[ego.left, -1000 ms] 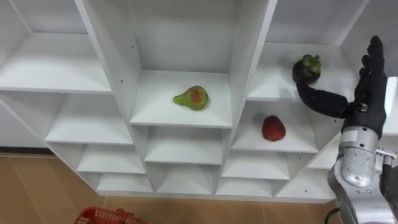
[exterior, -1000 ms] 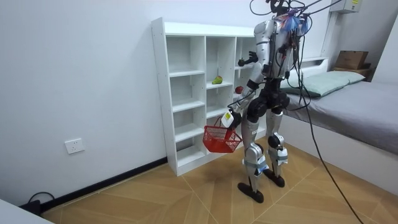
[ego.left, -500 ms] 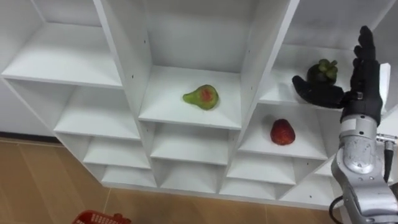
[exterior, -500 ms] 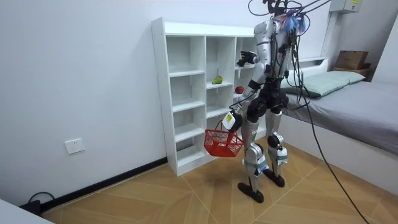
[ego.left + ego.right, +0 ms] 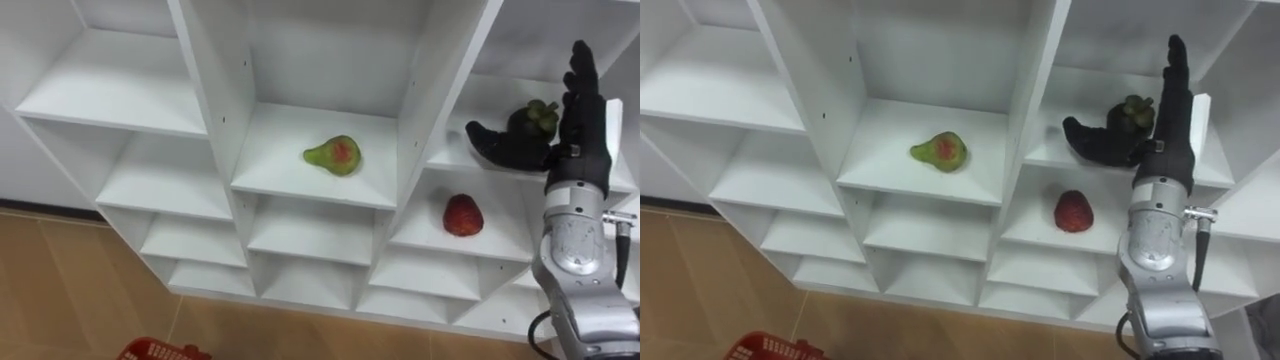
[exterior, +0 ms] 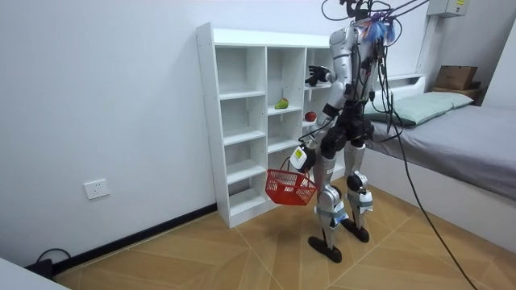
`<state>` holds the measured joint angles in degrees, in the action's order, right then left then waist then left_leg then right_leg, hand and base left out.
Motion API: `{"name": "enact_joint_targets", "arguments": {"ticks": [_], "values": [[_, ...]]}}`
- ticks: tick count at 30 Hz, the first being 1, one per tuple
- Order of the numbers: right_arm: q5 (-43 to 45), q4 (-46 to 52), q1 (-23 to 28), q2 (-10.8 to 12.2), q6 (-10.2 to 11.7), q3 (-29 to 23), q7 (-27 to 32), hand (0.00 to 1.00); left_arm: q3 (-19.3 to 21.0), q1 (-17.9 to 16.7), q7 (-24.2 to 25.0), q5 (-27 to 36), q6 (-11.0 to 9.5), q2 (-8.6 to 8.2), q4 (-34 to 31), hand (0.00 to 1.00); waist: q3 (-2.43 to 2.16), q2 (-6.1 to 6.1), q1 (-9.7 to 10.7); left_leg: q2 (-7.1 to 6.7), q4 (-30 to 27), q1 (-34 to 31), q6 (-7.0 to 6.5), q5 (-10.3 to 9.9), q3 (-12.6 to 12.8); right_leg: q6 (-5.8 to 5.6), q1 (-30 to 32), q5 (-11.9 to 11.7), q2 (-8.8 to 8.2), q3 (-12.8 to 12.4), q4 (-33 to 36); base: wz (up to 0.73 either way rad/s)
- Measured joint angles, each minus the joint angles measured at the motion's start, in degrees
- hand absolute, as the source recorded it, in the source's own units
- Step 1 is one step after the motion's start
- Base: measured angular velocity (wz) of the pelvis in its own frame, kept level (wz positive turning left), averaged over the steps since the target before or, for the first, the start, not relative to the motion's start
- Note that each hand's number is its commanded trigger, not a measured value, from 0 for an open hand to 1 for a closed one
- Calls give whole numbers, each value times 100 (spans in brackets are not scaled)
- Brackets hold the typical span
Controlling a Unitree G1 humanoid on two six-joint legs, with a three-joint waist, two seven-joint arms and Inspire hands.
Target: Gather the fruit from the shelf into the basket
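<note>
At closet (image 5: 212, 100) front | red basket (image 6: 290, 185) hangs from left hand (image 6: 301, 155), whole in room view, just its rim in eye views | right hand (image 5: 576, 130) spread beside mangosteen (image 5: 536, 118), right shelf's front edge | step: reaching; next: curl round it | pear (image 5: 335, 155) mid-shelf, red fruit (image 5: 463, 215) below mangosteen

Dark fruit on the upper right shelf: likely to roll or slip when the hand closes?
The dark fruit looks round, so it could roll along the flat shelf if nudged. The right hand, open, has its thumb in front, which may block that.
</note>
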<state>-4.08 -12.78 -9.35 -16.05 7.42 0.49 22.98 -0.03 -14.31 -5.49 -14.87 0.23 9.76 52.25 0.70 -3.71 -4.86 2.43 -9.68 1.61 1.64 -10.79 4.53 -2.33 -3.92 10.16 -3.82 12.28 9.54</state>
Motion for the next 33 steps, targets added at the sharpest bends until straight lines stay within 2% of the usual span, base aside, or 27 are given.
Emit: {"name": "enact_joint_targets", "arguments": {"ticks": [9,12,14,17,21,24,27,28,29,30,33], "values": [[-269,-815,-325,-18,-5,5,-264,0,-5,23,16,-50,80,1,0,100,-1,3,0,-1,-12,-8,0,0,-14,0,-9,0,-9,68,1,0],[-256,-900,-362,-26,-1,-4,-314,0,-4,31,16,-52,116,6,-8,100,-1,9,70,-6,-47,-75,0,0,-63,0,11,0,-23,214,1,9],[-247,-915,-389,-27,0,-2,-321,0,-5,36,15,-44,122,6,-11,100,-4,21,132,-6,-77,-106,0,0,-71,0,19,0,-24,219,-3,5],[-219,-1022,-435,-35,18,-3,-339,0,-3,39,7,-40,114,6,-65,100,-27,50,139,-9,-86,-98,0,0,-78,0,4,0,-25,220,-1,0],[-214,-1205,-540,-36,48,-1,-379,0,-12,114,-1,-41,114,6,-94,100,-34,56,144,-9,-114,-109,0,0,-86,0,-3,0,-24,215,1,0],[-213,-1363,-584,-36,78,-4,-399,0,-3,121,-1,-43,114,6,-94,100,-60,49,141,-10,-122,-109,-1,1,-88,0,-16,0,-26,220,10,0],[-212,-1425,-620,-36,73,-6,-425,0,3,118,-1,-43,114,6,-96,100,-63,47,141,-10,-134,-109,-2,1,-89,0,-20,0,-28,220,13,0],[-211,-1449,-632,-36,73,-6,-430,11,3,118,-1,-43,114,6,-98,100,-63,47,141,-10,-143,-109,-2,1,-89,0,-23,0,-28,220,14,0],[-211,-1462,-637,-36,73,-6,-431,79,3,119,-1,-43,115,6,-100,100,-63,47,140,-10,-146,-110,-2,1,-90,0,-25,0,-28,220,14,0],[-210,-1476,-643,-36,73,-7,-432,100,3,119,-1,-43,114,6,-102,100,-63,47,140,-10,-150,-110,-2,1,-92,0,-29,0,-28,221,14,0],[-208,-1492,-644,-36,73,-7,-431,100,3,119,-1,-42,114,6,-104,100,-62,47,140,-10,-154,-111,-2,1,-95,0,-33,0,-28,222,15,0]]}}
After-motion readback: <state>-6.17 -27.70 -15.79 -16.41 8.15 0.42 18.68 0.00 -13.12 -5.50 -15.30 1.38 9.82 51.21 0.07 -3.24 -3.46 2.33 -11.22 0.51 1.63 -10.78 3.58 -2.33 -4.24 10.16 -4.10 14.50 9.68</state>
